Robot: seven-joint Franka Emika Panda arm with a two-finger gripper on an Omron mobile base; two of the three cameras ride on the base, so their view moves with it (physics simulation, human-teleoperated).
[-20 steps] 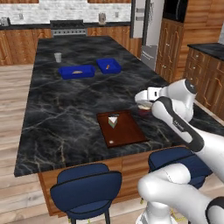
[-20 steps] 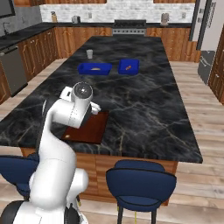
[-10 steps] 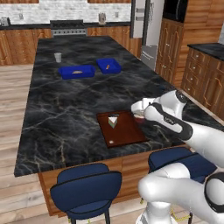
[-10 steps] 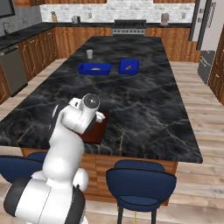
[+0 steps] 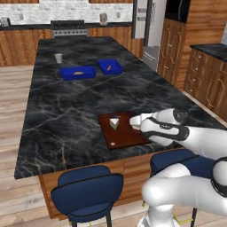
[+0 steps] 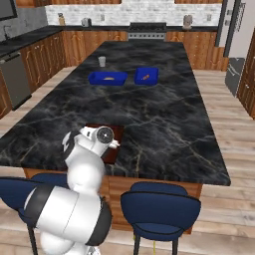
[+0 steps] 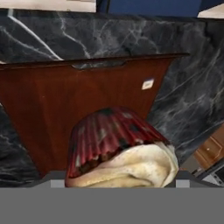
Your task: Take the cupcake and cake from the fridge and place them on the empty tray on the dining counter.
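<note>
In the left base view my gripper (image 5: 135,124) hangs low over the right edge of the dark reddish-brown tray (image 5: 122,138) on the dining counter (image 5: 66,102). It is shut on the cupcake (image 5: 135,128). The hand view shows that cupcake (image 7: 114,140) close up, with a ribbed red wrapper and a cream top, tilted above the tray (image 7: 52,105). The cake (image 5: 115,123), a small pale wedge, stands on the tray's far part, just left of the gripper. In the right base view my arm covers most of the tray (image 6: 113,149). The grey fridge (image 5: 142,20) stands at the far back.
Two blue trays (image 5: 78,72) (image 5: 110,66) and a small glass (image 5: 58,57) sit farther back on the counter. Blue stools (image 5: 88,190) (image 5: 177,160) stand along the near edge below the tray. Wooden cabinets (image 5: 208,84) line the right side.
My arm has swung down and to the left with the cupcake, from beside the tray's right edge to low over the tray. The cake and the tray have not moved.
</note>
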